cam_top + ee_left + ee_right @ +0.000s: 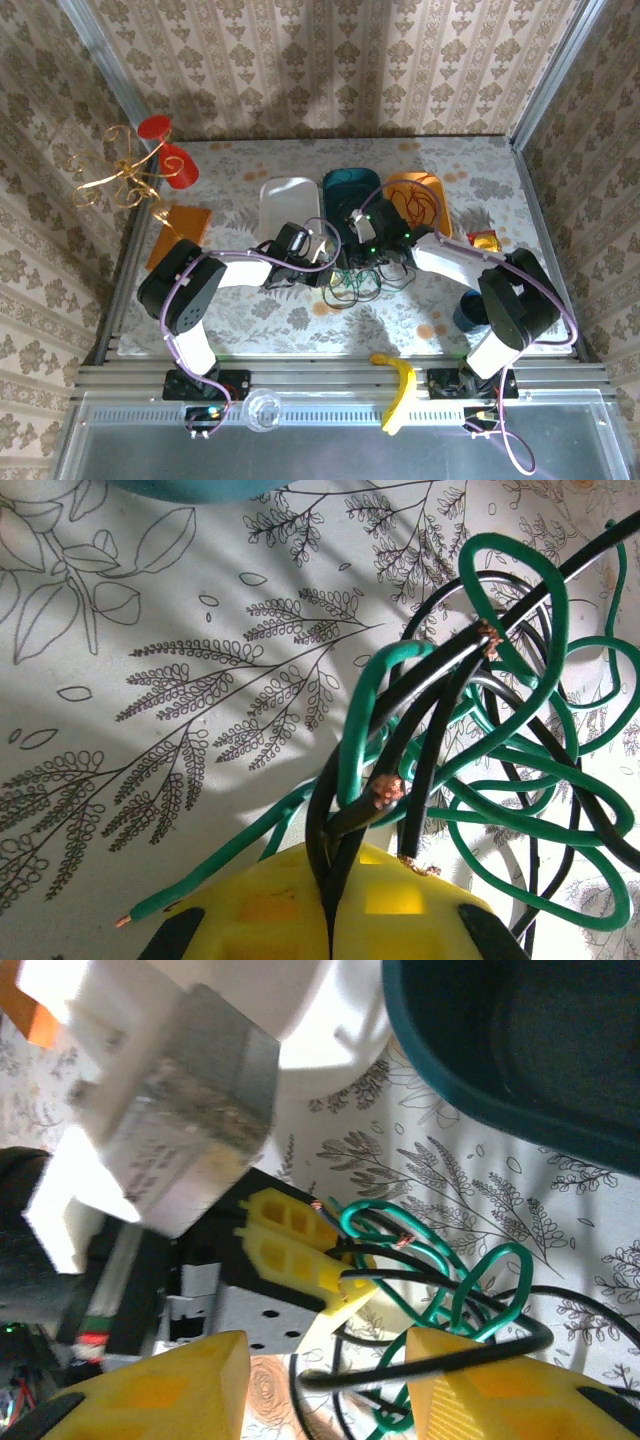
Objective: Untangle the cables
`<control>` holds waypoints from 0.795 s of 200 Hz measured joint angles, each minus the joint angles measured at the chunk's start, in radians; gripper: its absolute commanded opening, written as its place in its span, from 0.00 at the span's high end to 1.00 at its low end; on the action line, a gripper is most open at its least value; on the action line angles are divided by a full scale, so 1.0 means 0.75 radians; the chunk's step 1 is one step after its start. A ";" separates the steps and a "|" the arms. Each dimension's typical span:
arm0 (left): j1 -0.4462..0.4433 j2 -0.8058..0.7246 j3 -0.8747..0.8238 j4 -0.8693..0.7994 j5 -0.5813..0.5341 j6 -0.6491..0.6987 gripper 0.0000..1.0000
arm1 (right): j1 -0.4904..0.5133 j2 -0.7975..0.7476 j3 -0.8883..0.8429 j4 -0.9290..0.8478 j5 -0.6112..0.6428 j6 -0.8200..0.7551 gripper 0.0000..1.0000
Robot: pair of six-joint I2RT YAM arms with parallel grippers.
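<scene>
Cables (352, 750) pinched in left gripper (330, 905), near right gripper (325, 1365).

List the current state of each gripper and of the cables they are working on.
left gripper, shut on the black cable
right gripper, open, fingers either side of the tangle, gripping nothing
green cable, looped through the black one, not yet freed, bare copper at its ends
black cable, knotted with the green, pinched between the left fingers
</scene>
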 measured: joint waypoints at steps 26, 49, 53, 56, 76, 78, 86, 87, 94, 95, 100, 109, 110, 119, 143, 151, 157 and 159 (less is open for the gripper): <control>-0.003 0.000 0.003 -0.005 -0.007 0.002 1.00 | 0.000 0.048 0.001 0.027 0.008 0.038 0.86; -0.007 0.000 0.003 -0.004 -0.012 0.002 1.00 | 0.000 0.033 -0.004 0.065 0.044 0.051 0.99; -0.007 0.000 0.003 -0.004 -0.012 0.002 1.00 | 0.000 0.025 -0.009 0.071 0.057 0.060 1.00; -0.007 0.000 0.003 -0.004 -0.012 0.002 1.00 | 0.000 0.013 -0.014 0.074 0.065 0.055 1.00; -0.007 0.000 0.003 -0.005 -0.013 0.002 0.99 | 0.000 -0.117 -0.076 0.076 0.171 0.054 1.00; -0.007 0.000 0.003 -0.005 -0.013 0.002 0.97 | 0.000 -0.136 -0.083 0.075 0.187 0.054 1.00; -0.007 0.000 0.003 -0.005 -0.013 0.002 0.89 | -0.001 -0.208 -0.104 0.067 0.243 0.050 1.00; -0.007 0.000 0.003 -0.005 -0.013 0.002 0.88 | -0.001 -0.215 -0.105 0.066 0.247 0.049 1.00; -0.007 0.000 0.003 -0.005 -0.014 0.003 0.83 | -0.003 -0.284 -0.118 0.058 0.296 0.047 1.00; -0.007 0.000 0.003 -0.005 -0.015 0.004 0.82 | -0.003 -0.292 -0.119 0.056 0.300 0.046 1.00; -0.007 0.001 0.003 -0.004 -0.013 0.001 0.79 | -0.006 -0.338 -0.123 0.048 0.335 0.042 1.00; -0.008 0.001 0.005 -0.002 -0.007 0.007 0.75 | -0.011 -0.415 -0.125 0.032 0.388 0.029 1.00; -0.009 0.001 0.005 -0.002 -0.006 0.010 0.74 | -0.012 -0.426 -0.125 0.031 0.396 0.026 1.00; -0.016 0.001 0.009 0.000 -0.001 0.007 0.70 | -0.021 -0.490 -0.125 0.024 0.438 0.018 1.00; -0.019 0.001 0.014 0.002 0.009 0.008 0.67 | -0.052 -0.608 -0.122 -0.002 0.517 -0.006 1.00; -0.020 0.001 0.015 0.002 0.009 0.008 0.67 | -0.056 -0.631 -0.117 -0.018 0.544 -0.013 1.00; -0.020 0.001 0.015 0.002 0.009 0.008 0.67 | -0.059 -0.645 -0.113 -0.032 0.562 -0.016 1.00; -0.020 0.001 0.015 0.002 0.010 0.008 0.67 | -0.061 -0.650 -0.111 -0.037 0.570 -0.018 1.00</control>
